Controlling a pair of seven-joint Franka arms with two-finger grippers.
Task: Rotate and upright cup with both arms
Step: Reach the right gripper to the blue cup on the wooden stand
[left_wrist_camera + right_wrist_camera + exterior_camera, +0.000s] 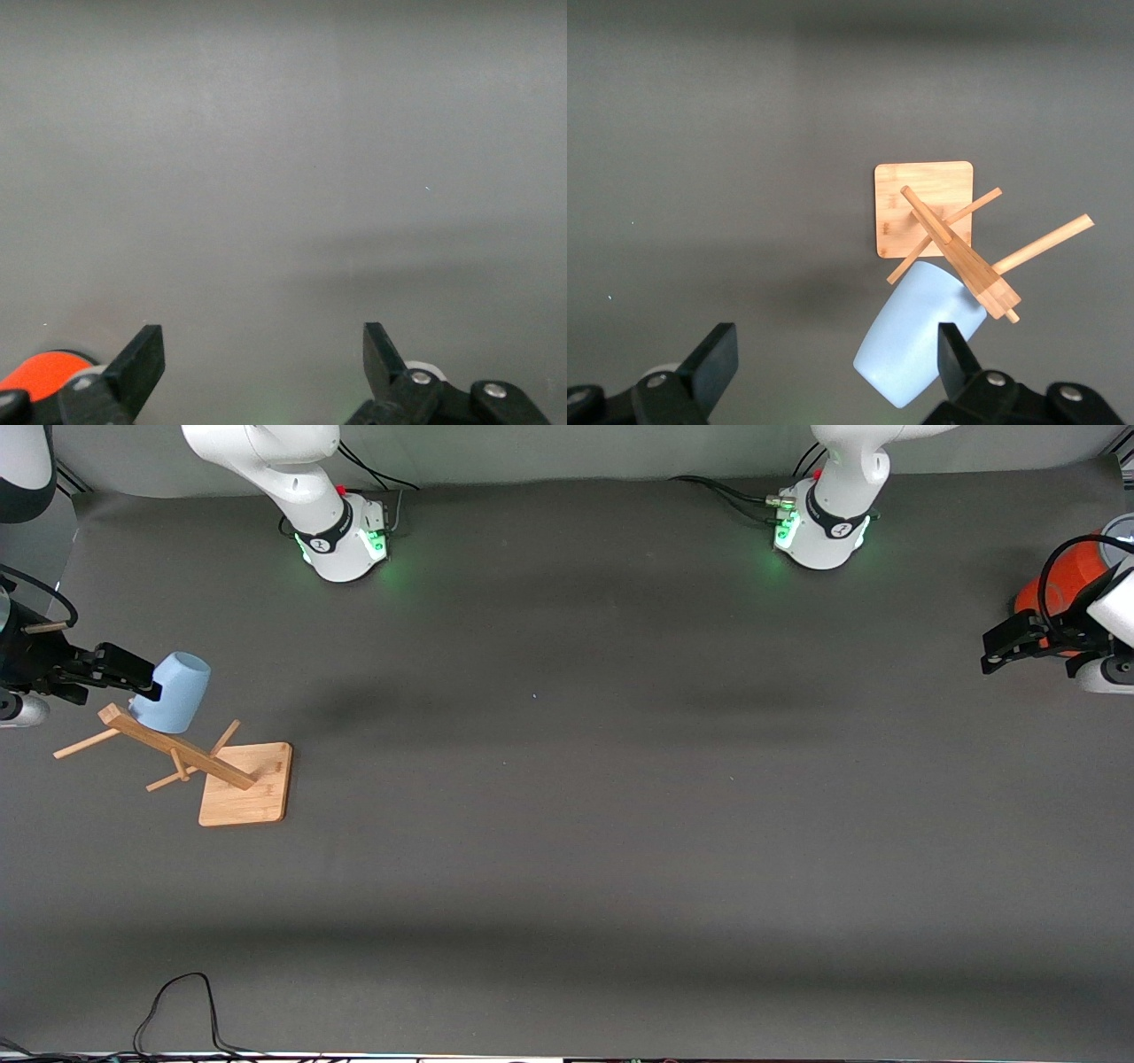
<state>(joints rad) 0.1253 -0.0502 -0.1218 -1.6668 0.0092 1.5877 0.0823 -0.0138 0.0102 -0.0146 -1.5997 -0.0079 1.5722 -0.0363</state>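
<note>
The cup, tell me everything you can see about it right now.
The cup is a small pale-blue tumbler, handleless and tapered, matte like plastic. It hangs tilted on the wooden rack, over one of the upper pegs, with its closed base up and toward the robots' bases. It sits at the right arm's end of the table. The right gripper is right beside it with open fingers; in the right wrist view the cup lies partly between them, and contact cannot be told.

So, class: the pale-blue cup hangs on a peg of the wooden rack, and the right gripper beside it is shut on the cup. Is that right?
Not quite. The right gripper is open, not shut on the cup. The right wrist view shows its fingers spread apart, holding nothing. The cup does hang on the wooden rack.
</note>
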